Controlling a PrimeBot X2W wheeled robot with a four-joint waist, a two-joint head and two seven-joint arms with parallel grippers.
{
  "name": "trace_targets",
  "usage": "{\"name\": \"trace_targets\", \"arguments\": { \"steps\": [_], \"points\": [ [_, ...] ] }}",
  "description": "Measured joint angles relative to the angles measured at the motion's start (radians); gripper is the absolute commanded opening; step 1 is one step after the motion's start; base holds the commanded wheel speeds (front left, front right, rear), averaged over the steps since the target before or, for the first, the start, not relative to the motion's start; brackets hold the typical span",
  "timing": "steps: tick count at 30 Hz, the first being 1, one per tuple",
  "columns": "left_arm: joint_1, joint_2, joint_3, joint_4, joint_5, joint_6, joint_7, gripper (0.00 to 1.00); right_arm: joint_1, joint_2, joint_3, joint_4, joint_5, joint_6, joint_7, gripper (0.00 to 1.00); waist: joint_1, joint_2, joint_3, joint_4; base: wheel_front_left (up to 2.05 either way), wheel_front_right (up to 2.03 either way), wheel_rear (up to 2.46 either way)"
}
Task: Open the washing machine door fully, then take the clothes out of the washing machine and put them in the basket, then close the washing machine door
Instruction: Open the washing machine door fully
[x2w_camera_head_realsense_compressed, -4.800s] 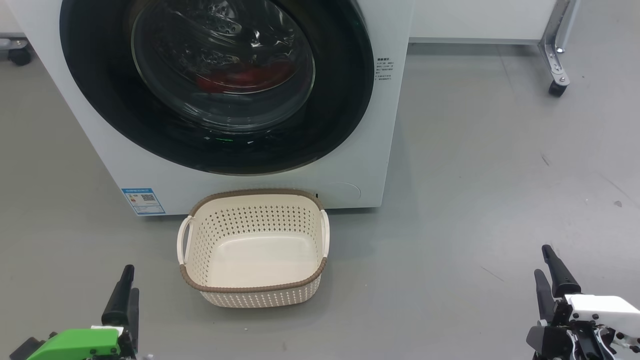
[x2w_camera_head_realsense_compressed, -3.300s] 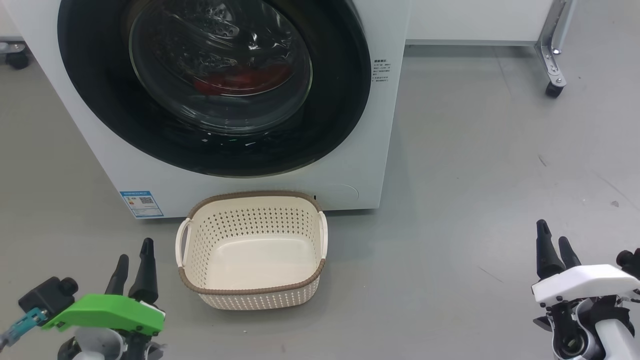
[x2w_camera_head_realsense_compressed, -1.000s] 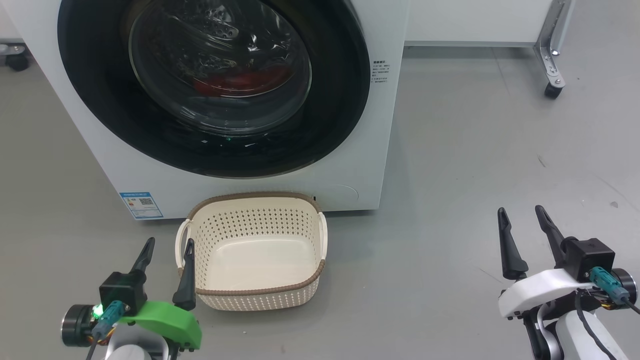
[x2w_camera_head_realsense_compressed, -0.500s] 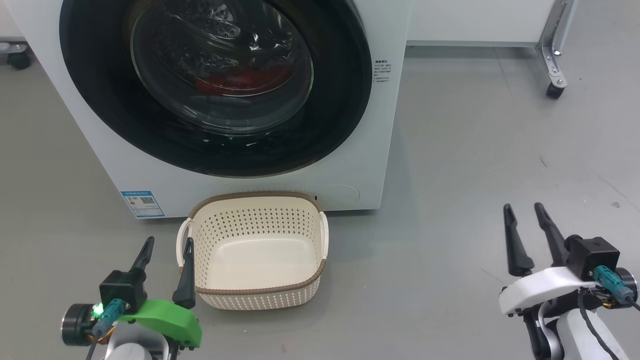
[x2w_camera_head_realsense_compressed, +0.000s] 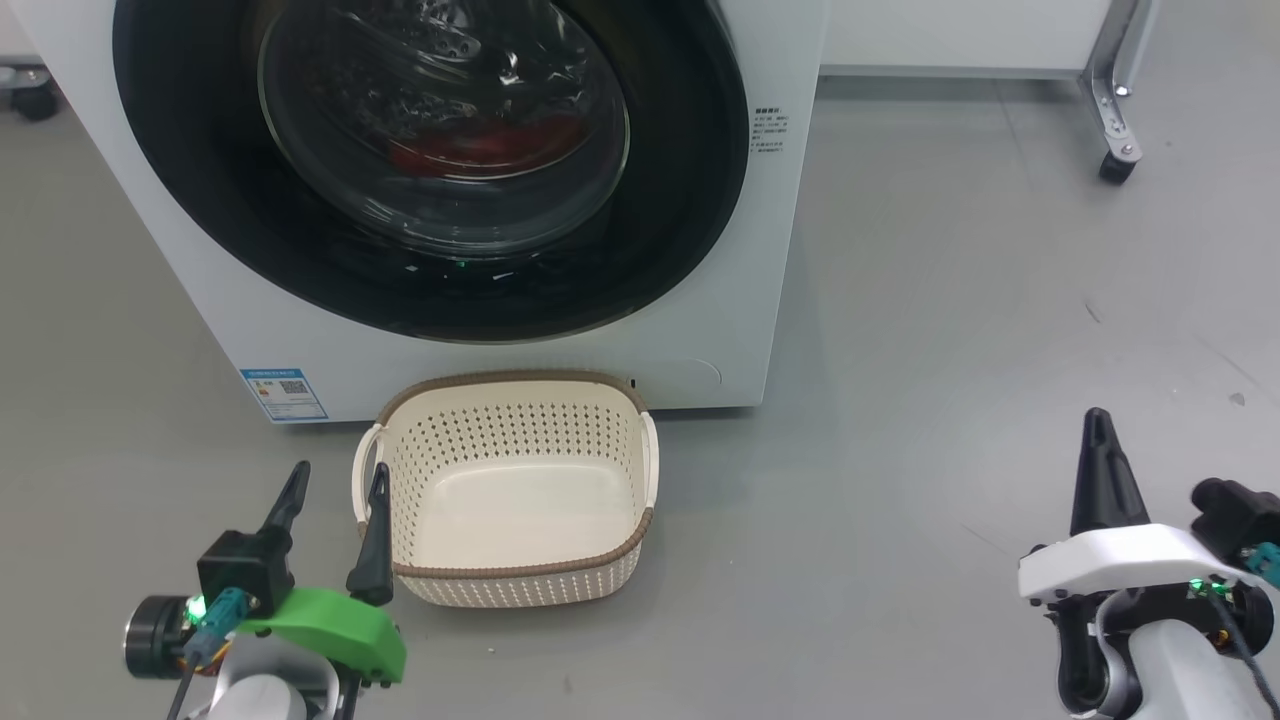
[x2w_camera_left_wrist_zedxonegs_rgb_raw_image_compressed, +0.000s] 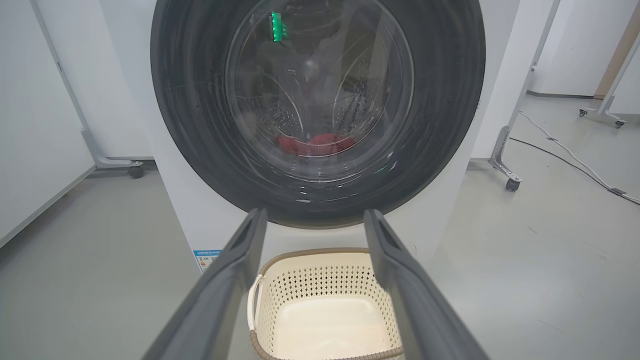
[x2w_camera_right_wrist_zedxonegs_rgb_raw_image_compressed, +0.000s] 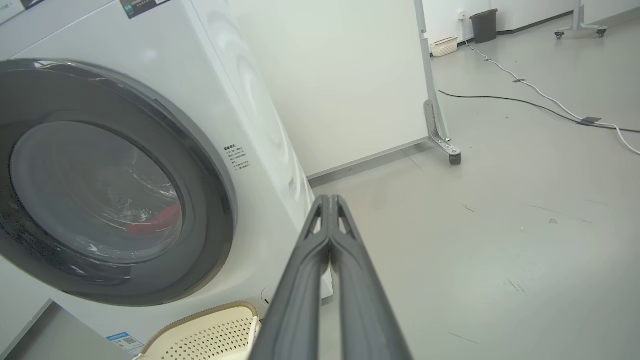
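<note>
Left pincer (x2w_camera_head_realsense_compressed: 339, 472) housing green, right pincer (x2w_camera_head_realsense_compressed: 1097, 422) housing white.

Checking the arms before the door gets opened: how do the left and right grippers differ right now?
The left gripper stands open; the right gripper is shut. The left is green-bodied, the right white-bodied. The left sits beside the basket, the right over bare floor. Both hold nothing.

The right gripper (x2w_camera_right_wrist_zedxonegs_rgb_raw_image_compressed: 330, 201) has its two long dark fingers pressed together, empty, above the grey floor (x2w_camera_right_wrist_zedxonegs_rgb_raw_image_compressed: 500, 225). To their left stands the big white front-loading washing machine (x2w_camera_right_wrist_zedxonegs_rgb_raw_image_compressed: 250, 125). Its round black-rimmed glass door (x2w_camera_right_wrist_zedxonegs_rgb_raw_image_compressed: 212, 210) is closed over bright red clothes (x2w_camera_right_wrist_zedxonegs_rgb_raw_image_compressed: 155, 220). A cream perforated plastic basket (x2w_camera_right_wrist_zedxonegs_rgb_raw_image_compressed: 210, 332) sits on the floor at the machine's foot.
</note>
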Motion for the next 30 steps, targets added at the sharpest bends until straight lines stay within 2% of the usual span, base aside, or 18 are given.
{"name": "trace_targets", "arguments": {
  "steps": [3, 10, 22, 30],
  "points": [
    [-0.013, -0.001, 0.000, -0.006, 0.000, 0.000, 0.000, 1.00, -0.002, 0.004, -0.020, 0.001, 0.056, 0.010, 0.000, 0.00, 0.0000, 0.0000, 0.010, 0.001, 0.00, 0.00, 0.00],
    [-0.037, -0.001, 0.001, -0.031, 0.001, 0.000, 0.000, 1.00, -0.063, 0.015, -0.063, 0.007, 0.281, 0.040, 0.011, 0.00, 0.0000, 0.0000, 0.055, 0.004, 0.00, 0.00, 0.00],
    [-0.125, -0.013, -0.001, -0.088, 0.013, -0.003, 0.000, 1.00, -0.276, 0.013, -0.131, 0.005, 0.696, 0.048, 0.191, 0.00, 0.0000, 0.0000, 0.176, 0.025, 0.00, 0.00, 0.00],
    [-0.193, -0.019, -0.004, -0.125, 0.016, -0.011, -0.003, 1.00, -0.422, 0.009, -0.147, 0.006, 0.815, 0.048, 0.313, 0.00, 0.0000, 0.0000, 0.268, 0.042, 0.00, 0.00, 0.00]
  ]
}}
